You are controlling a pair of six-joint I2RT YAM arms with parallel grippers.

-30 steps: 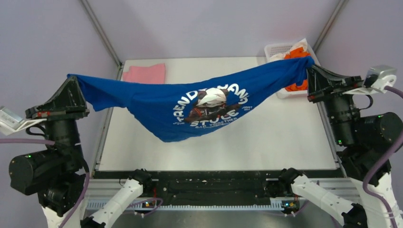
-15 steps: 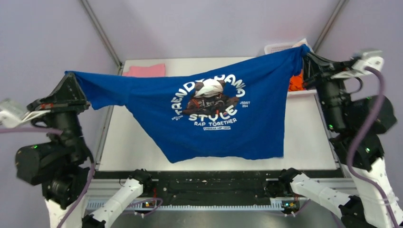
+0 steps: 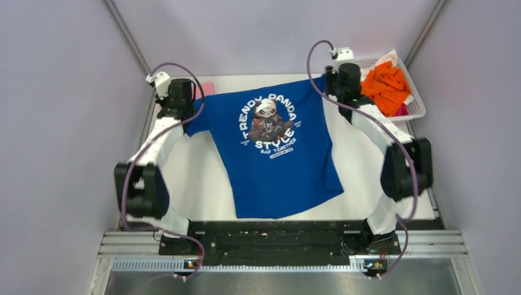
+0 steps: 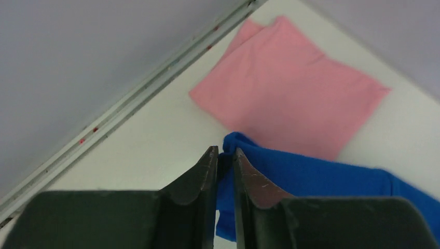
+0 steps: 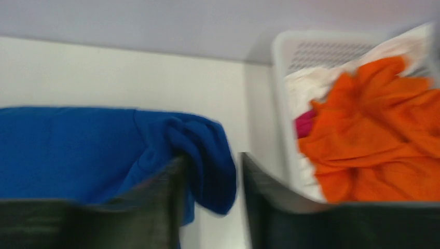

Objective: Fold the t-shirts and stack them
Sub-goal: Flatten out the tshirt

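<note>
Print (image 3: 268, 125) on blue t-shirt (image 3: 282, 178), overhead only

Looks like a robot lab cell, probably: plain lavender panels (image 3: 61, 92) boxing in a white table (image 3: 196, 184), metal corner struts (image 3: 131, 43), aluminium rail (image 3: 442, 243) at 6 o'clock.

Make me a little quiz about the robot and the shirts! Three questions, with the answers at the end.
1. True or false: the blue t-shirt is being laid on the table with its picture facing up.
2. What fills the white basket? A) orange shirts B) toys C) shoes
3. What colour is the folded shirt beside the left gripper?

Key: 1 true; 2 A; 3 pink.
</note>
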